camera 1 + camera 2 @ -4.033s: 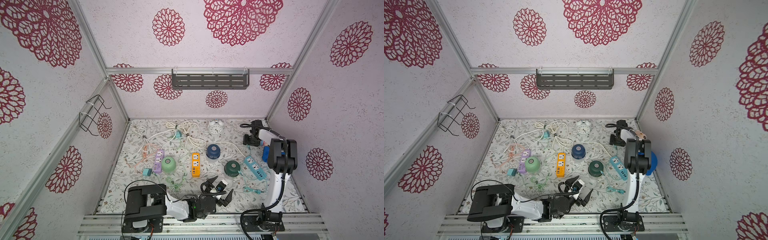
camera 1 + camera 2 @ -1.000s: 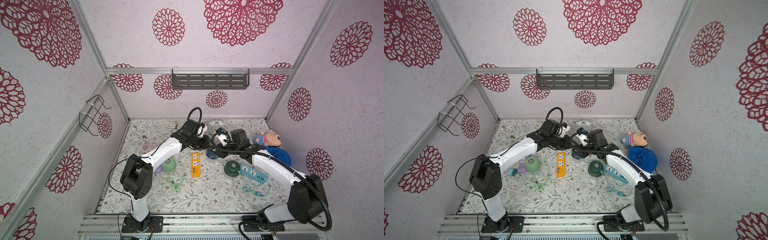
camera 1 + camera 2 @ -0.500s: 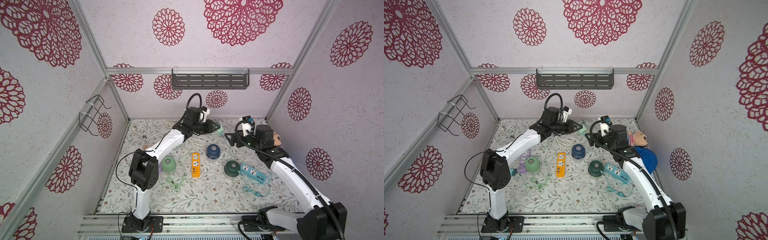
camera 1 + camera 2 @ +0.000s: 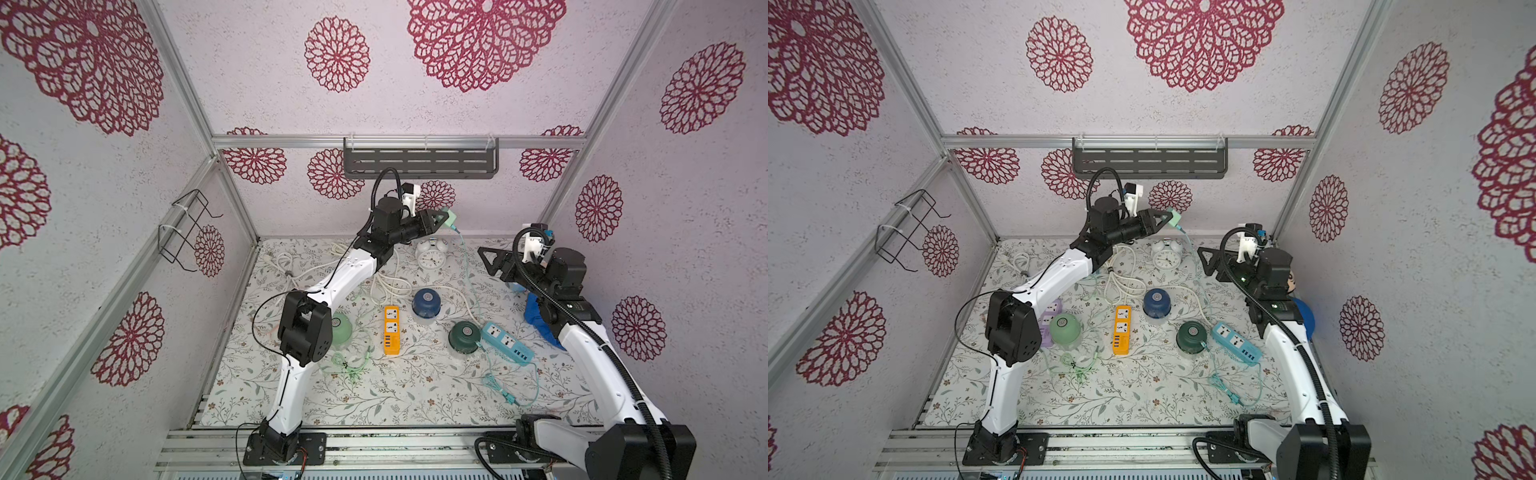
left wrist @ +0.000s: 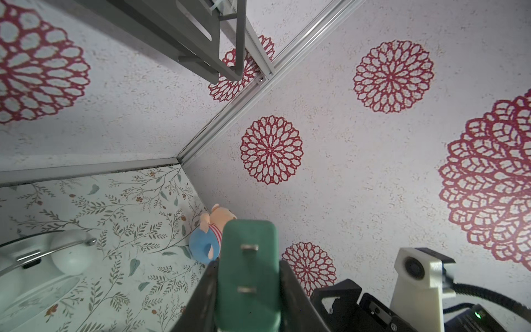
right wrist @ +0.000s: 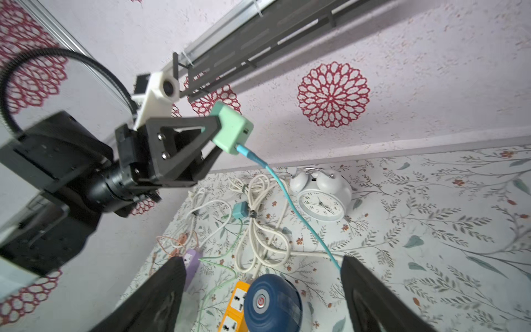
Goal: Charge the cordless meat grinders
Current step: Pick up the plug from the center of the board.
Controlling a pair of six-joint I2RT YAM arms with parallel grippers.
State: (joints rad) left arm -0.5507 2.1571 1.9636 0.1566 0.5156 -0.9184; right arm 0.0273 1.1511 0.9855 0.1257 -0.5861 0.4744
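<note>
While left claw (image 6: 219, 133) pinches mint charger block (image 6: 234, 130) aloft, right claw (image 6: 262, 261) hangs spread.

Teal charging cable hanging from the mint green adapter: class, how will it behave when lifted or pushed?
Probably floppy: the teal cable droops in a loose curve from the mint green adapter held by the left claw. Likely light, being thin. Pushing it would probably just bend it; pulling could tug the dark green grinder it seems to reach.
</note>
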